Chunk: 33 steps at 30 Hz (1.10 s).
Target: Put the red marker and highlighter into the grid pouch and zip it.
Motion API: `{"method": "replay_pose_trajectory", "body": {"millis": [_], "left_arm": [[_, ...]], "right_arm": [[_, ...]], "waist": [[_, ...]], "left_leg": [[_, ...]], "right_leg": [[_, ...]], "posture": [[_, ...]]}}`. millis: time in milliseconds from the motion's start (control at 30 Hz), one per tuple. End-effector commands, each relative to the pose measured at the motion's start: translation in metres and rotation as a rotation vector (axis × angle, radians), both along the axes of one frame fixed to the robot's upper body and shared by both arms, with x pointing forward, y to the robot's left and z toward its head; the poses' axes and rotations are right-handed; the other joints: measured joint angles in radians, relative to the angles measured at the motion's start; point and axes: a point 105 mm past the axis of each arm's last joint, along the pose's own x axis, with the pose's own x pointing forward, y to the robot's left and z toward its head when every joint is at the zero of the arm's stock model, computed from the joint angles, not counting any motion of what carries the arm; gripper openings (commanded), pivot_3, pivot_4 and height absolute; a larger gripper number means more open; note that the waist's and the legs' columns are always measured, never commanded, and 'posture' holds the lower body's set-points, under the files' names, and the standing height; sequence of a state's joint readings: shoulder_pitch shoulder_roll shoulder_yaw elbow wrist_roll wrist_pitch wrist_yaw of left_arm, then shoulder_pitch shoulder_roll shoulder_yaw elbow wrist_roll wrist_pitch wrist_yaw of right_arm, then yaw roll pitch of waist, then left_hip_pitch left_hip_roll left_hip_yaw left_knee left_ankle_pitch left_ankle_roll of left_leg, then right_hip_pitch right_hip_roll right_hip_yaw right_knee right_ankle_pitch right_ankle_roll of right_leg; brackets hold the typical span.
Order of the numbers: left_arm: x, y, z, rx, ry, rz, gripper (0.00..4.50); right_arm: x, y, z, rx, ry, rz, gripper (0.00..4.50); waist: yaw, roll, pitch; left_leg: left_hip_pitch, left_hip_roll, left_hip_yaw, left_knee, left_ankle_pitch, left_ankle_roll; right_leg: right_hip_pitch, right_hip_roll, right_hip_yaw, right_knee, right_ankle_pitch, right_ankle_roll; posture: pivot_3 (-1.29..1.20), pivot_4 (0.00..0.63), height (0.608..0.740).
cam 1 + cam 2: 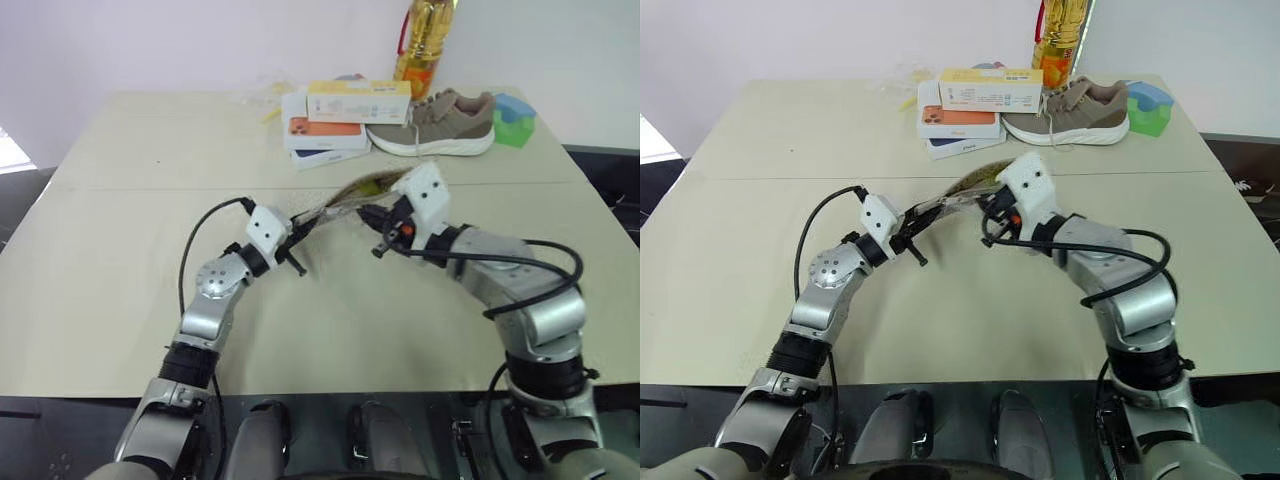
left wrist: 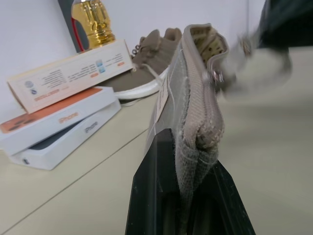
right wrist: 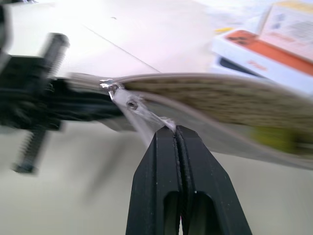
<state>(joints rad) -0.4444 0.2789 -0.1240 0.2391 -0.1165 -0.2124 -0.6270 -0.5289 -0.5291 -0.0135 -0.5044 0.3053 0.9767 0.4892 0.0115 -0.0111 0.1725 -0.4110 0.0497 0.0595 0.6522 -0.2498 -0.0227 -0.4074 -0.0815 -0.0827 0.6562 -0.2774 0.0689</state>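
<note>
Right wrist view: the right gripper [image 3: 177,131] is pressed together, pinching the clear zipper pull tab [image 3: 142,120] of the grid pouch [image 3: 230,100], held above the table [image 1: 120,200] between both arms. The left gripper [image 2: 193,171] clamps the pouch's end. Something yellow, perhaps the highlighter [image 3: 274,137], shows inside; the red marker cannot be told. The thin tab could slip free, or the fabric bunch and jam the zipper. At twelve o'clock, stacked boxes [image 2: 58,112] carry print too small to read.

I see both my arms raised and angled inward, the left claw [image 2: 188,196] clamped tight on the grid pouch [image 2: 195,98] and the right claw [image 3: 177,139] pinched closed on its zipper pull [image 3: 142,115].
</note>
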Motion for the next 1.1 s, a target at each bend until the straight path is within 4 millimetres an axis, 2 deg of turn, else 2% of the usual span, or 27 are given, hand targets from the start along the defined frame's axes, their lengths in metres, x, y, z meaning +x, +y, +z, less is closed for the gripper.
{"method": "replay_pose_trajectory", "body": {"millis": [33,133,200,333,433,500,567,600,633,667,767,833,933,1100], "left_arm": [[-0.002,0.012,0.009,0.017,-0.065,-0.001,0.0],[-0.008,0.017,0.005,0.048,-0.069,-0.026,0.0],[-0.011,0.021,0.003,0.053,-0.065,-0.036,0.0],[-0.016,0.025,-0.001,0.086,-0.061,-0.047,0.0],[-0.02,0.027,-0.005,0.097,-0.04,-0.073,0.0],[-0.023,0.03,-0.006,0.103,-0.03,-0.087,0.7],[-0.026,0.037,-0.008,0.109,-0.001,-0.092,1.19],[-0.027,0.042,-0.01,0.119,0.016,-0.087,1.85],[-0.027,0.048,-0.012,0.132,0.026,-0.075,2.23],[-0.028,0.053,-0.012,0.133,0.036,-0.065,2.77],[-0.031,0.064,-0.013,0.115,0.071,-0.041,4.29],[-0.034,0.078,-0.018,0.1,0.129,-0.008,4.29],[-0.042,0.118,-0.039,0.094,0.25,0.151,4.29],[-0.05,0.15,-0.055,0.067,0.357,0.305,4.29]], "right_arm": [[0.013,-0.046,0.031,-0.039,-0.126,-0.19,0.06],[0.02,-0.076,0.034,-0.11,-0.142,-0.31,0.06],[0.022,-0.089,0.031,-0.128,-0.134,-0.348,0.06],[0.019,-0.092,0.019,-0.163,-0.104,-0.325,0.06],[0.009,-0.083,0.004,-0.19,-0.041,-0.224,0.06],[-0.001,-0.078,-0.008,-0.19,0.022,-0.151,0.64],[-0.013,-0.078,-0.02,-0.171,0.078,-0.092,1.2],[-0.02,-0.08,-0.026,-0.171,0.104,-0.062,1.8],[-0.026,-0.082,-0.032,-0.173,0.124,-0.042,2.18],[-0.031,-0.084,-0.035,-0.179,0.131,-0.031,2.8],[-0.04,-0.089,-0.04,-0.165,0.128,-0.016,4.28],[-0.045,-0.095,-0.041,-0.117,0.096,-0.035,4.28],[-0.051,-0.123,-0.048,-0.004,0.056,-0.154,4.28],[-0.062,-0.132,-0.058,0.122,0.084,-0.187,4.28]], "waist": [[0.001,0.0,0.0],[0.0,0.0,0.0],[-0.002,0.0,0.0],[-0.003,0.0,0.0],[-0.001,0.0,0.0],[0.0,0.0,0.0],[0.0,0.0,0.0],[0.0,0.0,0.0],[0.0,0.0,0.0],[0.001,0.0,0.0],[0.0,0.0,0.0],[-0.001,0.0,0.0],[-0.003,-0.001,0.0],[0.001,0.0,0.0]], "left_leg": [[0.0,0.0,0.001,0.0,0.0,0.0],[0.0,0.0,0.002,-0.001,0.0,0.0],[0.0,0.0,0.003,-0.001,0.0,0.0],[0.0,0.001,0.003,-0.002,0.0,0.0],[0.0,0.001,0.003,-0.002,0.0,0.0],[0.0,0.001,0.003,-0.002,0.0,0.0],[0.0,0.001,0.003,-0.003,0.0,0.0],[0.0,0.001,0.002,-0.003,0.0,0.0],[0.0,0.001,0.002,-0.003,0.0,0.0],[0.0,0.001,0.002,-0.003,0.0,0.0],[0.0,0.001,0.002,-0.002,0.0,0.0],[0.0,0.001,0.001,-0.002,0.0,0.0],[0.001,0.002,0.001,-0.003,0.0,0.0],[0.002,0.002,0.001,-0.003,0.0,0.0]], "right_leg": [[0.0,0.0,0.0,0.0,0.0,0.0],[0.0,0.0,0.0,-0.001,0.0,0.0],[0.0,0.0,0.0,-0.001,0.0,0.0],[-0.001,0.0,0.0,-0.001,0.0,0.0],[-0.001,0.0,0.0,-0.001,0.0,0.0],[-0.001,0.0,0.0,-0.001,0.0,0.0],[-0.001,0.0,0.0,-0.002,0.0,0.0],[0.0,0.0,0.0,-0.002,0.0,0.0],[0.0,0.0,0.0,-0.002,0.0,0.0],[0.0,0.0,0.0,-0.002,0.0,0.0],[0.0,0.0,0.0,-0.002,0.0,0.0],[0.0,0.0,0.001,-0.002,0.0,0.0],[0.0,0.0,0.001,-0.002,0.0,0.0],[0.0,0.0,0.001,-0.002,0.0,0.0]], "posture": [[0.0,0.15,0.724],[0.0,0.15,0.724],[0.0,0.15,0.724],[0.0,0.15,0.724],[0.0,0.15,0.724],[0.0,0.15,0.724],[0.0,0.15,0.724],[0.0,0.15,0.724],[0.0,0.15,0.724],[0.0,0.15,0.724],[0.0,0.15,0.724],[0.0,0.15,0.724],[0.0,0.15,0.724],[0.0,0.15,0.724]]}}
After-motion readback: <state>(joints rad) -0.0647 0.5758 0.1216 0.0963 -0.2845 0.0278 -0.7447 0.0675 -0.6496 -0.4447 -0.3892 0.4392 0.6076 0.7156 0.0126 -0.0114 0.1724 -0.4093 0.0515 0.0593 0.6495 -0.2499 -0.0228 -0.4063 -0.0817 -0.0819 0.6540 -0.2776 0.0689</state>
